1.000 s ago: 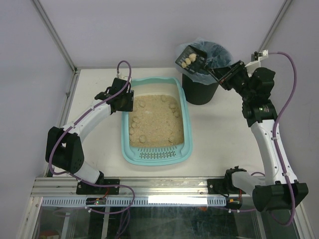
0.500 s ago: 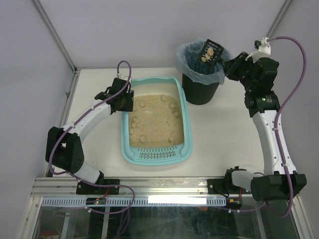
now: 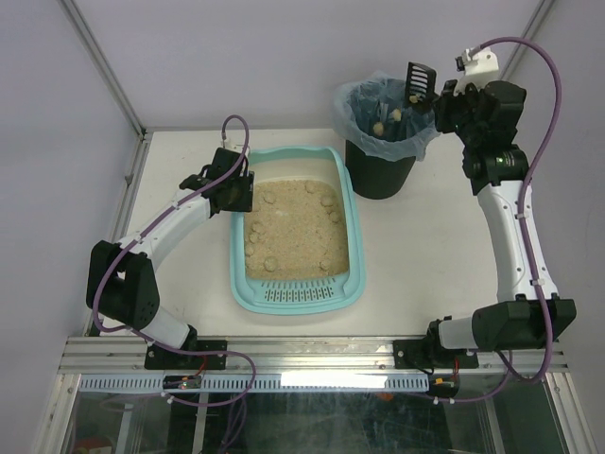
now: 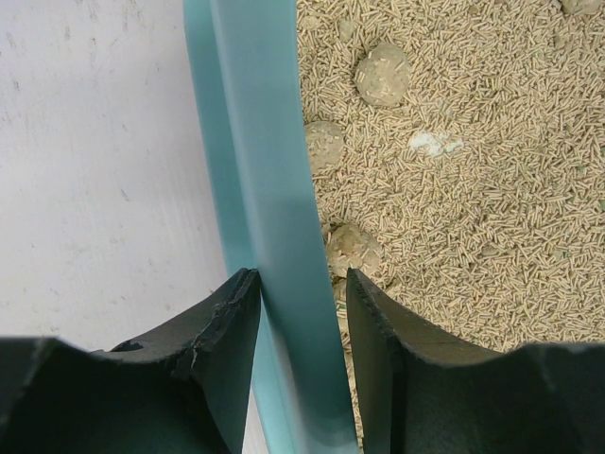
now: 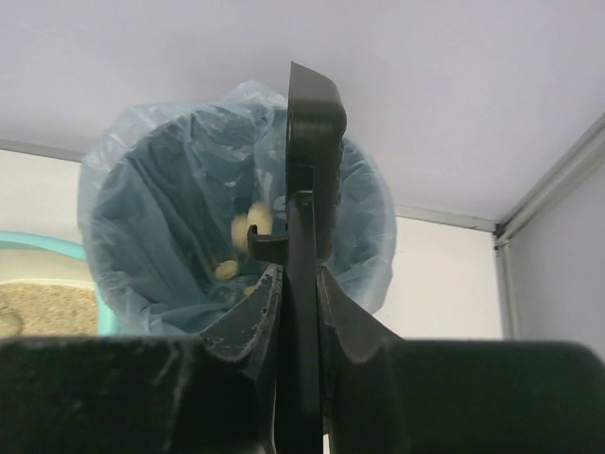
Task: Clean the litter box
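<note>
The light teal litter box [image 3: 354, 236] sits mid-table, filled with beige litter and several clumps. My left gripper [image 3: 236, 193] straddles its left rim [image 4: 269, 189], one finger outside, one inside over the litter. My right gripper [image 3: 437, 102] is shut on the handle of the small black slotted scoop [image 3: 417, 83], which is tipped on edge over the black bin [image 3: 380, 170]. Clumps [image 3: 396, 116] are falling into the bluish bag. In the right wrist view the scoop [image 5: 310, 142] stands edge-on above the bag [image 5: 151, 218], with clumps [image 5: 257, 219] blurred in the air.
The bin stands just right of the litter box's far corner. A metal frame post [image 3: 104, 71] runs along the back left; the aluminium rail [image 3: 284, 355] edges the near side. Bare white table [image 3: 425, 255] lies right of the box.
My right gripper has moved and rotated the scoop from flat to on edge over the bin, and the clumps have slid off into the bag. The left arm has not moved.
</note>
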Motion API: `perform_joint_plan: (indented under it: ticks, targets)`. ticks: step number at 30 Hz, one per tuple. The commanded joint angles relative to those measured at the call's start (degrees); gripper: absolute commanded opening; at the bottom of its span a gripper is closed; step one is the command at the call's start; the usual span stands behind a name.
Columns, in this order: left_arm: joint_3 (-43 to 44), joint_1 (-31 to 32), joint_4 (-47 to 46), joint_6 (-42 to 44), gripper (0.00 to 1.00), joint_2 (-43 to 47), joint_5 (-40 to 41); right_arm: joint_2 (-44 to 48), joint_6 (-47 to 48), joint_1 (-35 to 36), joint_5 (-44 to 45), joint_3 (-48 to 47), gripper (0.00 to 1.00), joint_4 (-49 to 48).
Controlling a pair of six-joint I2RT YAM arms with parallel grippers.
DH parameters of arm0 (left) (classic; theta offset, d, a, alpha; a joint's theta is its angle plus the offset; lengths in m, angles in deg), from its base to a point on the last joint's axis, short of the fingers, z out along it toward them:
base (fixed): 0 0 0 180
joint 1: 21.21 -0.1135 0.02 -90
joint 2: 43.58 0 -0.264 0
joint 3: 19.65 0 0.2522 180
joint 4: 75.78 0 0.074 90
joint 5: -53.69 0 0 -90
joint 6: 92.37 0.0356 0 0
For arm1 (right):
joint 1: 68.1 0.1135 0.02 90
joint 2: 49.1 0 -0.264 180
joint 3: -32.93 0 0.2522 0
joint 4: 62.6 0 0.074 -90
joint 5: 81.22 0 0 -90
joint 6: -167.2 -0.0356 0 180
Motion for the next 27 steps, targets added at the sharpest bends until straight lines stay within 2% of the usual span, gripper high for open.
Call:
perform_joint_plan:
  ticks: [1,7,10,15,18,27]
  targets:
    - [0.64,0.74,-0.74,-0.05,0.41,0.65,-4.33,-1.02,6.61,1.28,4.78,-5.29,0.00,-1.20]
    - [0.58,0.74,-0.75,-0.05,0.41,0.58,-4.00,-0.14,6.45,3.09,5.75,-4.50,0.00,-2.82]
    - [0.59,0.73,-0.70,-0.03,0.41,0.58,-4.00,0.82,10.11,5.01,5.36,-3.39,0.00,-2.99]
    - [0.64,0.75,-0.75,-0.02,0.41,0.46,-4.24,-0.04,16.89,11.27,18.57,-2.85,0.00,-3.95]
    - [0.66,0.79,-0.75,-0.05,0.41,0.55,-4.06,-0.49,13.53,11.93,19.67,-4.06,0.00,-2.72]
    - [0.64,0.77,-0.75,-0.01,0.41,0.55,-4.06,10.24,-6.32,12.02,8.65,0.21,0.00,-6.95]
